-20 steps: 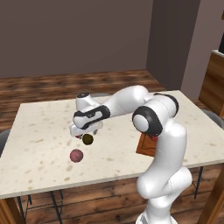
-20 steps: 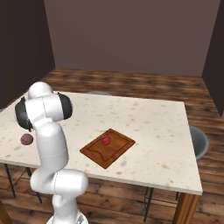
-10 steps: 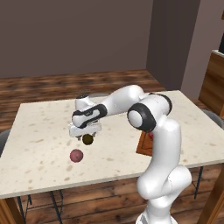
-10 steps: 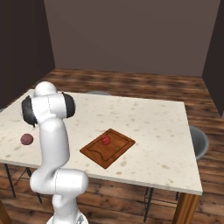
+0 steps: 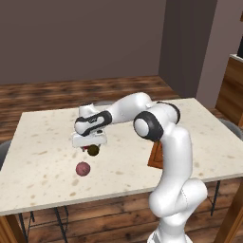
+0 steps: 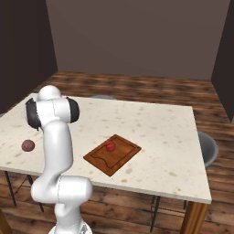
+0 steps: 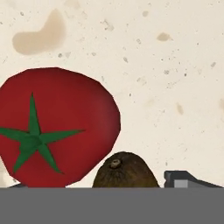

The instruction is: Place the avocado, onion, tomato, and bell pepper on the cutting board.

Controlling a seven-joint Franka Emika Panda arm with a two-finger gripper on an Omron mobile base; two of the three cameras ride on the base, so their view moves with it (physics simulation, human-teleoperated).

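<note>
My gripper (image 5: 91, 145) hangs low over the left part of the table, pointing down, jaws open. The dark olive-brown avocado (image 5: 93, 150) sits on the table right under it. In the hand view the avocado (image 7: 125, 171) lies between the fingertips (image 7: 183, 179), nearer the right one, with a gap showing. The red tomato (image 7: 52, 130) with its green star stands close beside it, on its left in that view. The dull pink onion (image 5: 83, 168) rests nearer the front edge. The cutting board (image 6: 119, 160) carries a small red bell pepper (image 6: 110, 146).
The speckled table (image 6: 155, 128) stretches wide to the right of the board. My own arm arches across in front of the board (image 5: 155, 154) in the left base view. A grey chair (image 6: 206, 148) stands off the table's right end.
The arm's elbow has swung and its upper links have shifted. The hand stays low over the avocado, which has shifted slightly, and the onion and bell pepper lie where they were.
</note>
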